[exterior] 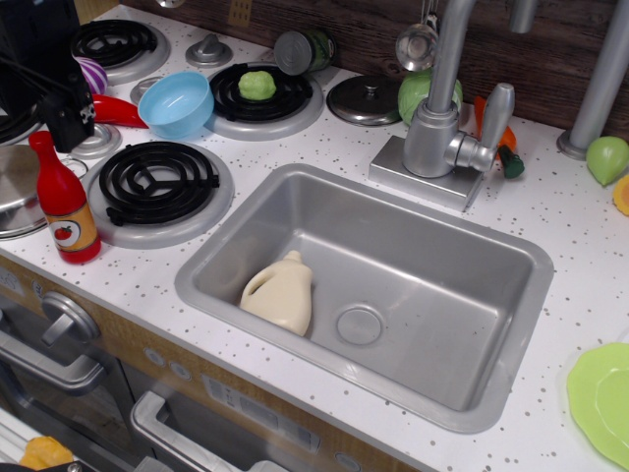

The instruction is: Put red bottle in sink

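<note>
The red bottle [65, 206] stands upright on the white countertop at the left, in front of a black burner [157, 182]. It has a red cap and an orange-yellow label with a tomato. My gripper [61, 118] is a dark shape at the top left, just above and behind the bottle's cap and not touching it. Its jaws are too dark to tell apart. The silver sink [432, 285] lies in the middle, to the right of the bottle. A cream jug-shaped bottle [282, 292] lies in its front left corner.
A blue bowl [177, 101] and a red chili pepper [118, 110] lie behind the burner. A metal pot [12, 192] stands left of the bottle. The faucet [447, 118] rises behind the sink. A green plate [604, 398] sits at the right edge.
</note>
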`<state>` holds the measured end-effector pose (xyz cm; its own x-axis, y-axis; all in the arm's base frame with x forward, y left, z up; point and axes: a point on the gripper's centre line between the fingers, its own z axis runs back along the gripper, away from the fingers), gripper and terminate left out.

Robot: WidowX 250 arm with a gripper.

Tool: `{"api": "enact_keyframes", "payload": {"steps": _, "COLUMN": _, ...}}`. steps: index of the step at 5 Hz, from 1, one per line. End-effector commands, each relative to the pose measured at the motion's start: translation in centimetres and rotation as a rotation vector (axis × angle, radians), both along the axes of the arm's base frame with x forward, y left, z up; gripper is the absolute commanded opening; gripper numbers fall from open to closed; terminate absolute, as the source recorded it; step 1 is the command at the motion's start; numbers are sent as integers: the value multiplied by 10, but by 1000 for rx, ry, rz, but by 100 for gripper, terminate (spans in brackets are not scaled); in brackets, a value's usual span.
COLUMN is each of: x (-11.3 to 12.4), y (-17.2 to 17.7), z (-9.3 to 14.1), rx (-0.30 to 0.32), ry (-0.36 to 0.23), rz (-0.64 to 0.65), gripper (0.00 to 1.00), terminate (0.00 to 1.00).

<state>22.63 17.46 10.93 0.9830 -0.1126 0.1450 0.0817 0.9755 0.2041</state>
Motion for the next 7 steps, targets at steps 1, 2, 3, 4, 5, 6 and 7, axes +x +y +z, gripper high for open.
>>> {"api": "enact_keyframes", "payload": {"steps": 1, "x": 1, "y": 12, "z": -7, "rx": -21, "ry": -10, "rz": -36, "gripper": 100, "terminate": 0}}
{"api": "enact_keyframes", "payload": {"steps": 2, "x": -3, "y": 16, "z": -17, "rx": -43, "ry": 1, "rz": -39, "gripper": 100, "terminate": 0}}
{"api": "enact_keyframes", "payload": {"steps": 3, "x": -5, "y": 22, "z": -21, "rx": -51, "ry": 15, "rz": -48, "gripper": 0, "terminate": 0}}
{"api": "enact_keyframes", "payload": {"steps": 4, "x": -5, "y": 19, "z": -13, "rx": -43, "ry": 10, "rz": -38, "gripper": 0, "terminate": 0}}
{"api": "enact_keyframes", "payload": {"steps": 5, "x": -1, "y": 11, "z": -6, "rx": -56, "ry": 6, "rz": -45, "gripper": 0, "terminate": 0}}
{"api": "enact_keyframes", "payload": {"steps": 6, "x": 5, "y": -19, "z": 7, "rx": -60, "ry": -12, "rz": -36, "gripper": 0, "terminate": 0}}
{"api": "enact_keyframes", "payload": {"steps": 7, "x": 22, "y": -68, "z": 23, "rx": -73, "ry": -3, "rz": -7, "gripper": 0, "terminate": 0}}
